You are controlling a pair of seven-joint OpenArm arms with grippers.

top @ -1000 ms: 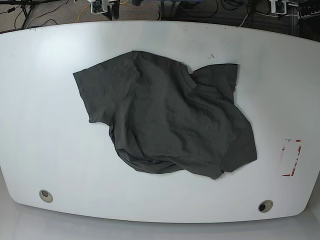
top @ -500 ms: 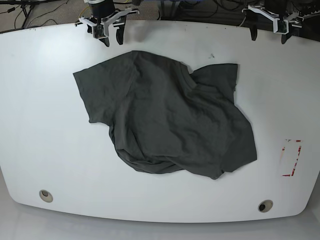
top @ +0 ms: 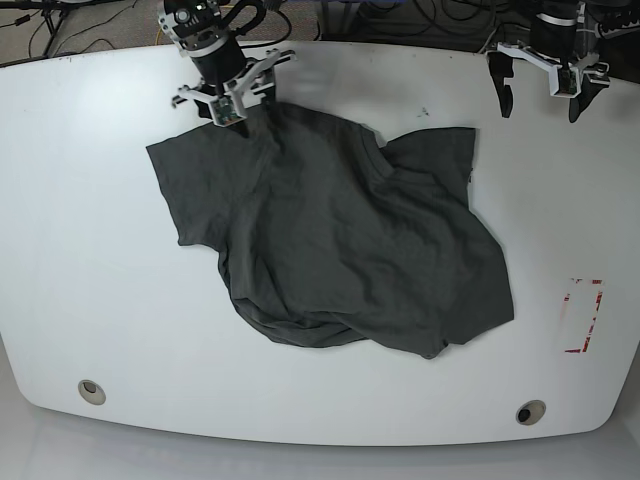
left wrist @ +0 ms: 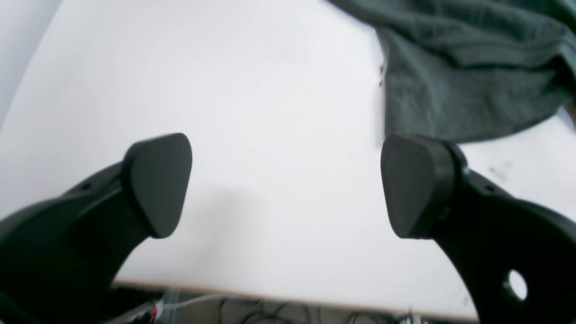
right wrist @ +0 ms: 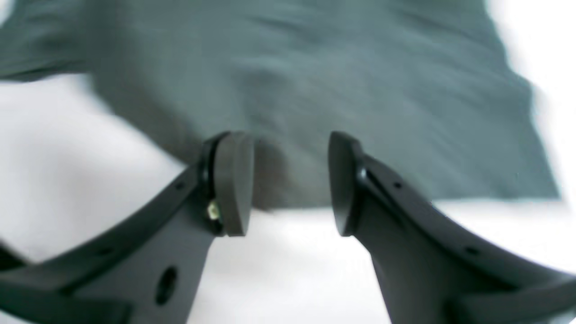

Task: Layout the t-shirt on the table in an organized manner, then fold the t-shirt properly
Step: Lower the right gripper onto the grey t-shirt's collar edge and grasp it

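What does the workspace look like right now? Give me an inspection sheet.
Surface: table white, glossy; two grommet holes near the front edge, red-outlined mark.
Job's things: t-shirt crumpled, not laid flat, not folded.
Clutter: nothing seen.
Grippers: right pincer open at the shirt's far edge; left pincer open over bare table, beside the shirt.
Cables: on the floor beyond the far edge.
Surroundings: floor only.

No readable txt, labels or nums anywhere. Only sign: small red-outlined rectangle mark [top: 582, 316] on the table [top: 80, 250], blank inside.
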